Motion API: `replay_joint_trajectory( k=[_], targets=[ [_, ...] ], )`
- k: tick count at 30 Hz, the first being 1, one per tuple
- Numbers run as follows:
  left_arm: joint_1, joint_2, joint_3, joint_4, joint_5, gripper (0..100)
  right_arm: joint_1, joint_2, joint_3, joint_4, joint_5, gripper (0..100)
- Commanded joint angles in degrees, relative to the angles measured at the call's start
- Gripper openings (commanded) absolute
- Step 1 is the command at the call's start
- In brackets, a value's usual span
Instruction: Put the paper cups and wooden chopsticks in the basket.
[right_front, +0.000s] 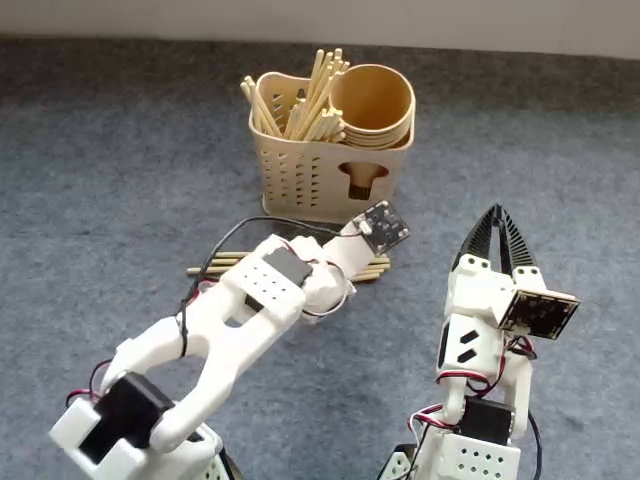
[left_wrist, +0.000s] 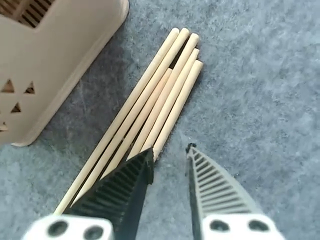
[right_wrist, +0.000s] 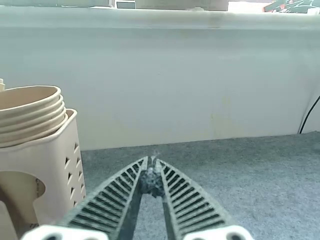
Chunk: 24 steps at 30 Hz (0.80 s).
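A beige slotted basket (right_front: 305, 175) stands at the back of the grey carpet, with stacked paper cups (right_front: 372, 105) in one side and several wooden chopsticks (right_front: 305, 95) upright in the other. A bundle of loose chopsticks (left_wrist: 155, 107) lies flat in front of the basket (left_wrist: 55, 55), also seen as chopsticks (right_front: 225, 262) under the left arm. My left gripper (left_wrist: 170, 150) hovers open just over their near ends, one finger above the bundle, the other over bare carpet. My right gripper (right_wrist: 151, 162) is shut and empty, raised beside the basket (right_wrist: 50, 160) and the cups (right_wrist: 30, 112).
Grey carpet (right_front: 120, 180) covers the whole work surface, with free room to the left and right of the basket. A pale wall (right_wrist: 190, 85) rises behind it. A black cable (right_wrist: 310, 112) hangs at the far edge.
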Motion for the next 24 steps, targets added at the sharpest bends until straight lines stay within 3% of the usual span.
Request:
replay_joint_trajectory(
  k=[1,13,24],
  targets=[
    [1.0,1.0,-2.5,-3.8,1.5,16,-0.2,-0.3,-0.5,-1.8,0.8,2.0],
    [1.0,7.2,-2.9,-11.7,1.5,13,-0.2,-0.3,-0.5,-1.8,0.8,2.0],
    [1.6,11.9,-8.0,-9.2,1.2,13,-0.2,-0.3,-0.5,-1.8,0.8,2.0]
  ],
)
